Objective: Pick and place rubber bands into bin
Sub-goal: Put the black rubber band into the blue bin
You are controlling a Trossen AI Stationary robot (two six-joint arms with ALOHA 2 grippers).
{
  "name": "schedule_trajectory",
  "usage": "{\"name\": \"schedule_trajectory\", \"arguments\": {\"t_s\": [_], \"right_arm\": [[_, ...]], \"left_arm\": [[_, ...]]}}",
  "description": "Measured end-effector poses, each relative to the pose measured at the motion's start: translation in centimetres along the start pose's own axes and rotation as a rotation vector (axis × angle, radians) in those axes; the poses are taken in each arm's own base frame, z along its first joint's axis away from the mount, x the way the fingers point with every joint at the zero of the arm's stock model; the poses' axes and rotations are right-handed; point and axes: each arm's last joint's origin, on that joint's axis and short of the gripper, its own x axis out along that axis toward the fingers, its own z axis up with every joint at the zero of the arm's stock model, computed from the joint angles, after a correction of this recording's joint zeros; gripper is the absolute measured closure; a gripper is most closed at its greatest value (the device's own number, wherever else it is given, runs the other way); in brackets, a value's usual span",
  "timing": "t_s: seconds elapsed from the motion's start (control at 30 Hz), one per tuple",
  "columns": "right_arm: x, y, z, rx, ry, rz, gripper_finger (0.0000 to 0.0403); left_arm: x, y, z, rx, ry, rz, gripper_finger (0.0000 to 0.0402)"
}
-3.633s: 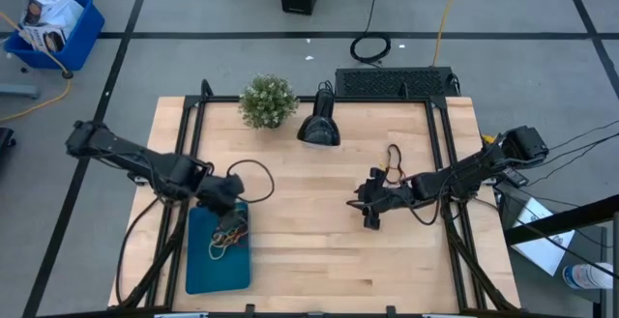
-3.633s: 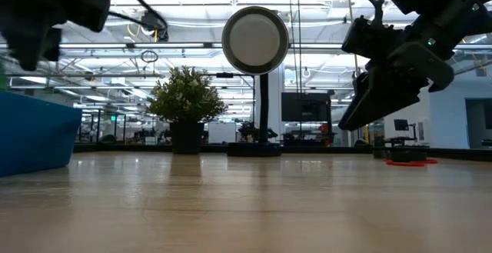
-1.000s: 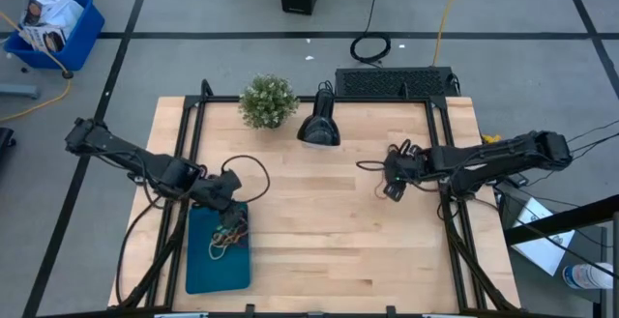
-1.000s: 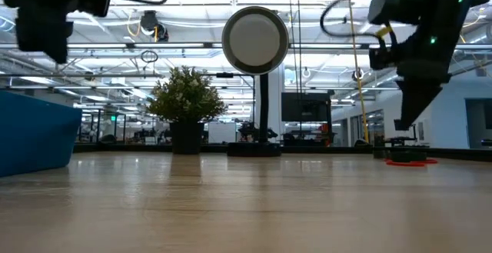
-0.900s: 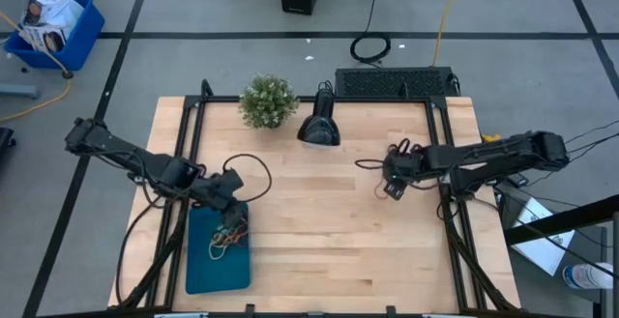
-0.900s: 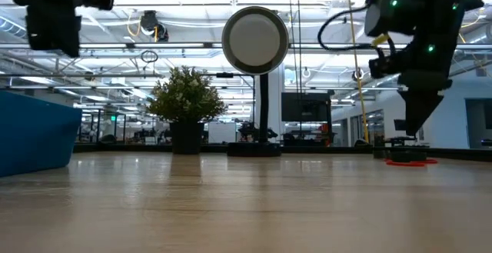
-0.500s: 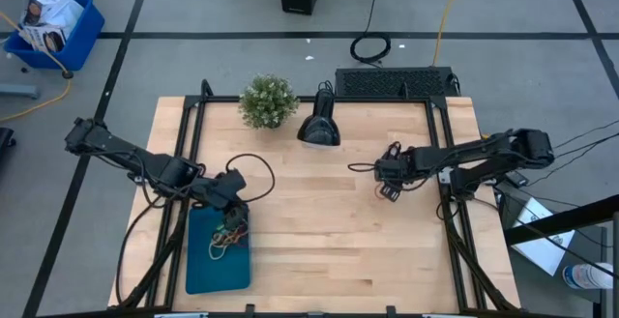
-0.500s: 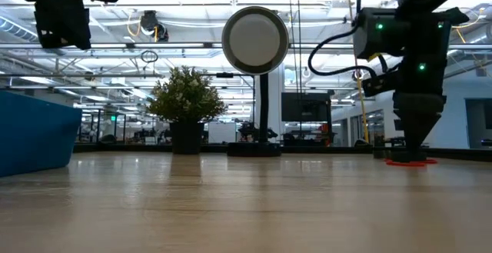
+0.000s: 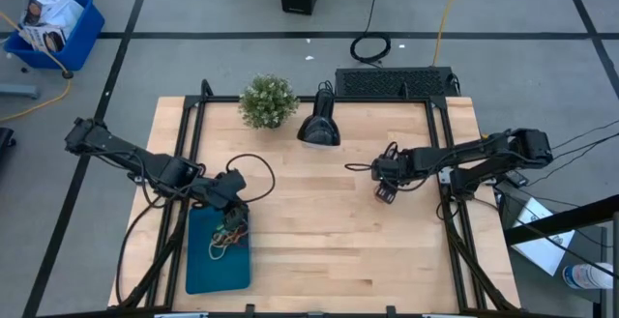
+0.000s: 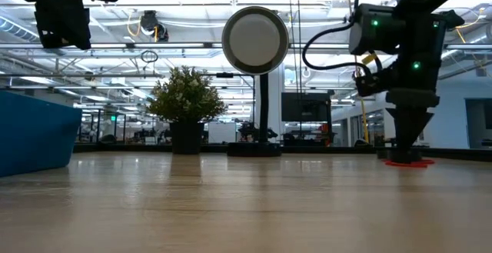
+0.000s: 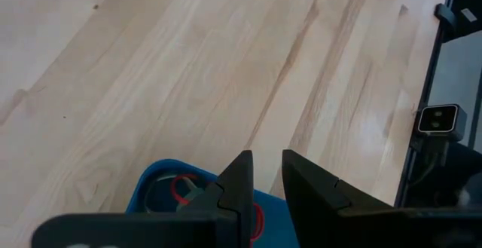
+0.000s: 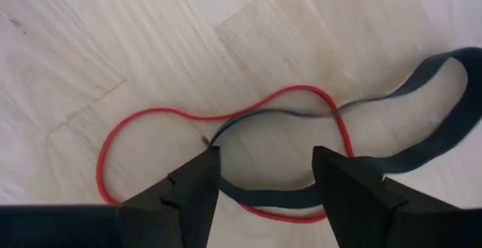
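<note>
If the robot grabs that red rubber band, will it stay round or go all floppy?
Probably floppy: the red rubber band is thin and already lies in a wobbly loop. It may drag the dark band along, since they overlap. The right hand is open above it.

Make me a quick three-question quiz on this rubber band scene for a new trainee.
1. True or false: the right gripper is open, with its fingers straddling a red band and a dark blue band lying on the table.
2. Where is the left gripper? A) over the plant B) above the far end of the bin C) beside the lamp
3. Fill in: the bands already collected lie in the ____.

Key: 1 true; 2 B; 3 bin.
</note>
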Motion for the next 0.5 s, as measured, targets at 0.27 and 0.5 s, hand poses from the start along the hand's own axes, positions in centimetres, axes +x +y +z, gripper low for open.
{"name": "schedule_trajectory", "arguments": {"t_s": [0.27,0.5], "right_arm": [[-0.01,0.23,0.02,0.001,0.015,0.052,0.0196],[-0.02,0.33,0.16,0.004,0.002,0.065,0.0197]], "left_arm": [[0.0,0.0,0.0,0.0,0.0,0.0,0.0325],[0.0,0.0,0.0,0.0,0.0,0.0,0.0325]]}}
